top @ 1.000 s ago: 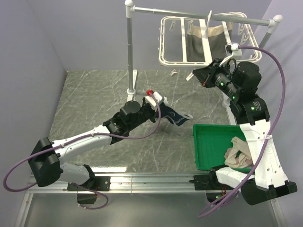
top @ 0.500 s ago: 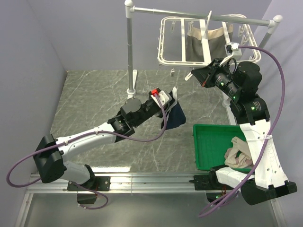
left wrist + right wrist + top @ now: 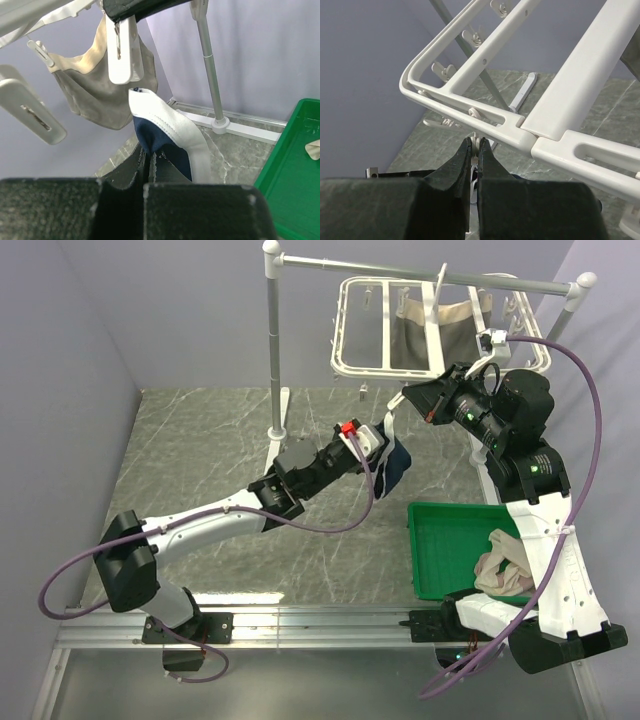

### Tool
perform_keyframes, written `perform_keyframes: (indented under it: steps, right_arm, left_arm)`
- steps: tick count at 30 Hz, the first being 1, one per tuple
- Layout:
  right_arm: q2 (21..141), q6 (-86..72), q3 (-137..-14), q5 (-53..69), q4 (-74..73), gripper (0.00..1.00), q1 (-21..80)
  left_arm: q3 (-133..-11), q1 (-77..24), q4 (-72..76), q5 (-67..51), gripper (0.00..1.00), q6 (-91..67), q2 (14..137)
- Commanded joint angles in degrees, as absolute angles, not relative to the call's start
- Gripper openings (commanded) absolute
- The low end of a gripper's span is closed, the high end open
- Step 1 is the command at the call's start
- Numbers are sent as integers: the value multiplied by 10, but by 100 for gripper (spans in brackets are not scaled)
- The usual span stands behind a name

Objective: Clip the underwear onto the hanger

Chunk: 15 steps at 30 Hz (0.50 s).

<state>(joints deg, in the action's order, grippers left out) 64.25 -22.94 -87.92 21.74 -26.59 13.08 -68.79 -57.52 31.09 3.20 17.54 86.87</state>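
– Grey tabletop (image 3: 200, 440) below, left claw (image 3: 149, 165) pinched shut on underwear (image 3: 165, 135), just under a clip (image 3: 120, 57) on the hanger (image 3: 560, 107).
– yeah, right claw (image 3: 474, 145) squeezes that clip; if it slips, clip could snap shut before underwear's in.

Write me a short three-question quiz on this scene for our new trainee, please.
1. True or false: the left gripper is shut on the underwear.
2. What lies in the green tray? A) a beige cloth garment B) navy briefs C) a sock
3. Fill in: the right gripper pinches a white ___ of the hanger.
Key: 1 true; 2 A; 3 clip.
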Motion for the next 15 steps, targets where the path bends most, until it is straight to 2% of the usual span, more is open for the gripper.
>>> perform_keyframes:
  steps: [1,15]
  right_arm:
    - [635,-237,-884,238,-271,0,130]
    - [631,-235,-875,240,-272,0,129]
  left_arm:
    - [-724,-578,352,48,0,182,879]
    - [-757,-578,368,55,0,185,905]
